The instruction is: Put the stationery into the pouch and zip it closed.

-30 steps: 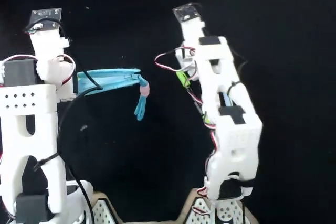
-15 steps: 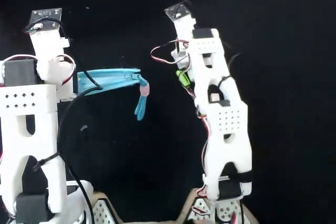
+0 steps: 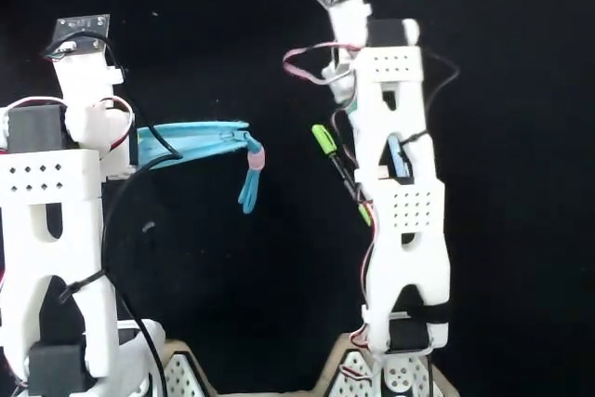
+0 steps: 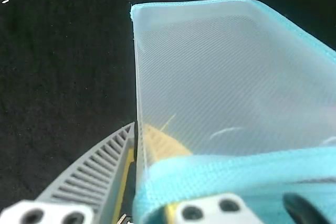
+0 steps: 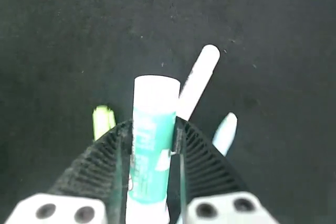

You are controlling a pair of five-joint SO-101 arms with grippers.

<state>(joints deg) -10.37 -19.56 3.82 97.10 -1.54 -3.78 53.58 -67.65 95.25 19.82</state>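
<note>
Each gripper has hold of something: one the pouch, the other a glue stick.
The left gripper [image 4: 137, 136] is clamped on the edge of the blue mesh pouch [image 3: 191, 141], well apart from the right arm. The right gripper [image 5: 152, 129] is closed around a glue stick [image 5: 155, 98]. A green highlighter [image 3: 323, 139] and white pen [image 5: 198, 80] lie on the black table [image 3: 511, 90].

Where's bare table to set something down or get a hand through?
Widest bare table: beyond the right arm's outer side. Also the lane between the pouch's pull cord and that arm. Crowded: under the right arm, where the green marker and other pens lie. The right gripper holds a glue stick above them.
</note>
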